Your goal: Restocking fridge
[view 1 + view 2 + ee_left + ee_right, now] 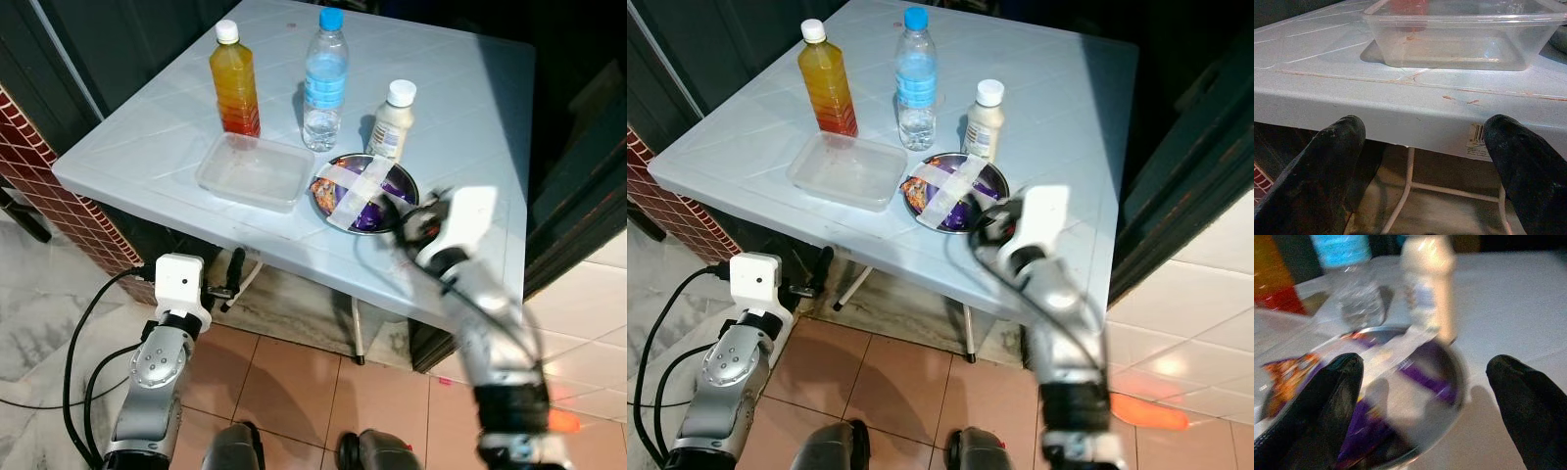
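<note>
While nothing has yet left the table (470, 127), both arms are raised toward its near edge. Nearest, the left gripper (233, 279) hangs just in front of that edge, fingers spread wide and empty, aimed at the clear plastic container (253, 171) sitting just in from the edge. The right gripper (1425, 396), blurred in the head views, hovers over the near edge with fingers wide apart and empty, closing on the taped steel bowl (364, 192) of snack packets. Behind the bowl, farther from the edge, stand a small white bottle (392, 121), a water bottle (324, 82) and an orange juice bottle (235, 81). Restocking looks barely begun: all five items remain to be carried, and no fridge is visible.
</note>
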Controlling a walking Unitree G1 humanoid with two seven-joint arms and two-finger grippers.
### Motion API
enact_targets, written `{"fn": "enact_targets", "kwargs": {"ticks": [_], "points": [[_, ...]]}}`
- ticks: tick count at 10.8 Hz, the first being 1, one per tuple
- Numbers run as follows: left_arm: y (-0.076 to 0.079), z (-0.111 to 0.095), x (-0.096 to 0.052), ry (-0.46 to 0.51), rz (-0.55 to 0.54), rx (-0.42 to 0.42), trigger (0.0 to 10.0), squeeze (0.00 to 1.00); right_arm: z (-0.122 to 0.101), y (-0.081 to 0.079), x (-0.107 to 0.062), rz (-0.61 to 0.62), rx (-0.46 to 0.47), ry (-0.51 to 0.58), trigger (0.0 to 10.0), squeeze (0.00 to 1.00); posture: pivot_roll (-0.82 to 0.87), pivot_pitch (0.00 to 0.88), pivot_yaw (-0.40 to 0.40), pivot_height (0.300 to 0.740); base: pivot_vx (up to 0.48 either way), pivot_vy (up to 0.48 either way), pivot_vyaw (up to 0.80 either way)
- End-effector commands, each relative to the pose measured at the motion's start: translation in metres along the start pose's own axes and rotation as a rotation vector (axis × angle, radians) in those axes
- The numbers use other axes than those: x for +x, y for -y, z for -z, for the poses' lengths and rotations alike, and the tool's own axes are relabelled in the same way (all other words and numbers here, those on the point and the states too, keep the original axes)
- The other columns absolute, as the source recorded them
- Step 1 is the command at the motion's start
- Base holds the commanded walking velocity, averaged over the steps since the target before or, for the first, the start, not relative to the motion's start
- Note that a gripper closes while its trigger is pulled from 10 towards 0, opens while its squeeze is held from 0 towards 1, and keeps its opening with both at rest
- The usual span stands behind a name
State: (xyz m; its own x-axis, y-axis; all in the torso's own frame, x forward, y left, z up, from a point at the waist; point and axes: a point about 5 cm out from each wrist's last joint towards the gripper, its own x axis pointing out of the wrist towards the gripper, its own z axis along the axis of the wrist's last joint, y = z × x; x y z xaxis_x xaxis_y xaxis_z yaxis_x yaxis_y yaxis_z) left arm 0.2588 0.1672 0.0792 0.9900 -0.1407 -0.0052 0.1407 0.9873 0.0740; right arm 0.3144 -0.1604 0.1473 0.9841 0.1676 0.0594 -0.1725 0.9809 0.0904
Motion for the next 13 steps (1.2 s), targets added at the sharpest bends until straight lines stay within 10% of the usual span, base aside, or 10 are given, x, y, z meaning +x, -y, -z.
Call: {"fn": "enact_targets", "kwargs": {"ticks": [1,6,13], "points": [[-0.001,0.001,0.000,-0.005,0.001,0.008,10.0,0.00,-0.008,0.014,0.003,0.066,-0.039,0.030,10.0,0.00,-0.01,0.122,0.026,0.740,0.000,0.000,0.00],[-0.001,0.000,0.002,-0.004,0.007,0.013,10.0,0.00,-0.003,0.060,0.028,0.142,-0.045,-0.030,10.0,0.00,0.01,0.123,0.032,0.740,0.000,0.000,0.00],[0.002,0.001,0.001,-0.009,0.012,0.009,10.0,0.00,0.012,0.055,0.044,0.003,0.030,-0.114,10.0,0.00,0.01,0.122,0.026,0.740,0.000,0.000,0.00]]}}
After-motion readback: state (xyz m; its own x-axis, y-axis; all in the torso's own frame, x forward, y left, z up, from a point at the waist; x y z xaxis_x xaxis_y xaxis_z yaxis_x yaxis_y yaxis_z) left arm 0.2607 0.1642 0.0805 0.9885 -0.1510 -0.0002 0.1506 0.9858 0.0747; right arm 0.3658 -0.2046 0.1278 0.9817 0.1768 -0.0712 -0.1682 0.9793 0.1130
